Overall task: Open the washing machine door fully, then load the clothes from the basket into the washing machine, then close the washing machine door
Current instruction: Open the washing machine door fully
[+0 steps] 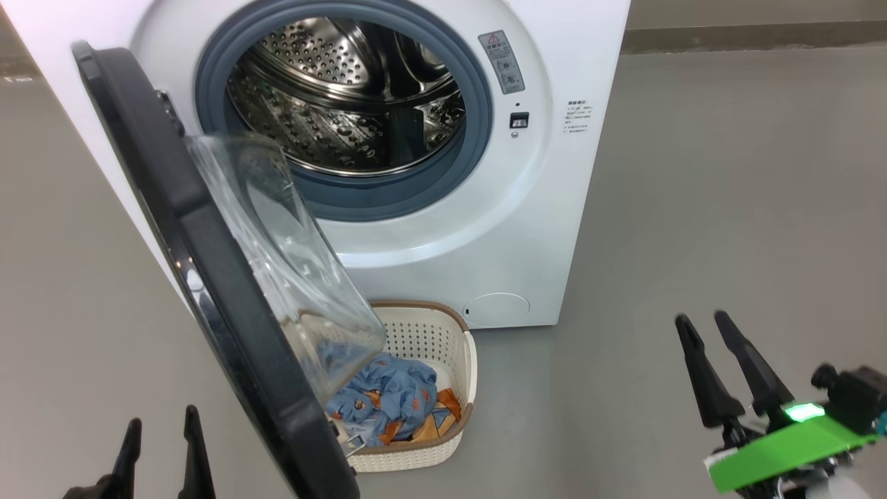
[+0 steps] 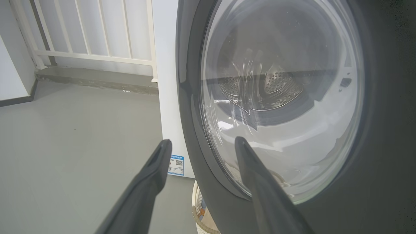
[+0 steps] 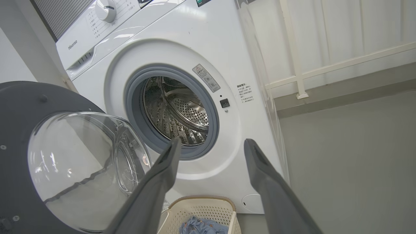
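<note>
The white washing machine (image 1: pixel 485 208) stands ahead with its steel drum (image 1: pixel 346 97) showing. Its black door (image 1: pixel 208 277) hangs swung out to the left, glass bowl (image 1: pixel 291 263) bulging toward the opening, and partly covers the basket. The cream basket (image 1: pixel 443 346) sits on the floor below the opening, holding light blue and orange clothes (image 1: pixel 395 402). My left gripper (image 1: pixel 159 423) is open at the lower left, near the door's outer face (image 2: pixel 383 130). My right gripper (image 1: pixel 703 322) is open at the lower right, empty, away from the machine. The right wrist view shows the drum (image 3: pixel 175 110), door (image 3: pixel 19 130) and basket (image 3: pixel 208 203).
Grey floor (image 1: pixel 727 208) spreads to the right of the machine and to the left of the door. A white railing (image 2: pixel 97 55) on a low kerb runs behind the machine. A blue label (image 2: pixel 175 165) is stuck low on the machine's side.
</note>
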Motion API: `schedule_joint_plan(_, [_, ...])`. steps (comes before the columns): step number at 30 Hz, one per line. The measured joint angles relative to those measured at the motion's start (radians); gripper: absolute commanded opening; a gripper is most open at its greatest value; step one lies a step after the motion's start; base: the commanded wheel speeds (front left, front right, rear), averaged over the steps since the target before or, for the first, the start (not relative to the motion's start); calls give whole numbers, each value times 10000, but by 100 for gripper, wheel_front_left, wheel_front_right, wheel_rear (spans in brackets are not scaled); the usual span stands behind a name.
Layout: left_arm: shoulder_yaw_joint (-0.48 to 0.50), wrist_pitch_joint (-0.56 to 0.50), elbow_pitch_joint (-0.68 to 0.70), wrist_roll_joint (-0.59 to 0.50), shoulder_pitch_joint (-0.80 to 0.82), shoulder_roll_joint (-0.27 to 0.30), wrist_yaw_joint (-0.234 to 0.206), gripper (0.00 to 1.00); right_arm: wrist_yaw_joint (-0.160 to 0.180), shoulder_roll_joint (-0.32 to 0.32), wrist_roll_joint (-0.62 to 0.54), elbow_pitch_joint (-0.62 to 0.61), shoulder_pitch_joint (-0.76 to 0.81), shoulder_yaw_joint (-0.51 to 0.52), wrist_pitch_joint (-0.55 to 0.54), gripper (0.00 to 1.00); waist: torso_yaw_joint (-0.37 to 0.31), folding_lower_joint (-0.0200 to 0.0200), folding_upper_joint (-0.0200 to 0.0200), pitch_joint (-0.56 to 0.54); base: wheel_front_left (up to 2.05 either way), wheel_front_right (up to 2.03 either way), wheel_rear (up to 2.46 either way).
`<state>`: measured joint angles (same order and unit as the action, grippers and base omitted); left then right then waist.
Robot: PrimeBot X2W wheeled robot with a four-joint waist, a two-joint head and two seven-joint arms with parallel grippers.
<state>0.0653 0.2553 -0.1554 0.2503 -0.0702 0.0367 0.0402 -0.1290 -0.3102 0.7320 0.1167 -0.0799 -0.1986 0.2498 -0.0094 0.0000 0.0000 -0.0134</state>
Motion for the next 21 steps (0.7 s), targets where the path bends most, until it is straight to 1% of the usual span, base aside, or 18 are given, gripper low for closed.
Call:
schedule_joint_plan(5, [12,0,42,0,-174,2,-4,100,-2,545,-1360,-107,826,968,0,100,-72,0,0,-67,0,0,0])
schedule_joint_plan(8, [13,0,48,0,-185,0,-4,100,-2,869,-1939,-107,1213,1450,0,100,-78,0,0,-104,0,0,0])
schedule_joint_plan(9, [13,0,48,0,-185,0,-4,100,-2,869,-1939,-107,1213,1450,0,100,-78,0,0,-104,0,0,0])
schedule_joint_plan(17, [17,0,48,-19,-332,2,2,100,-2,1425,-3513,-75,1836,2364,0,100,-28,0,0,-101,0,0,0])
schedule_joint_plan(21, [10,0,46,-35,-333,2,10,100,-2,1705,-4063,-69,2011,2568,0,100,-38,0,0,-57,0,0,0])
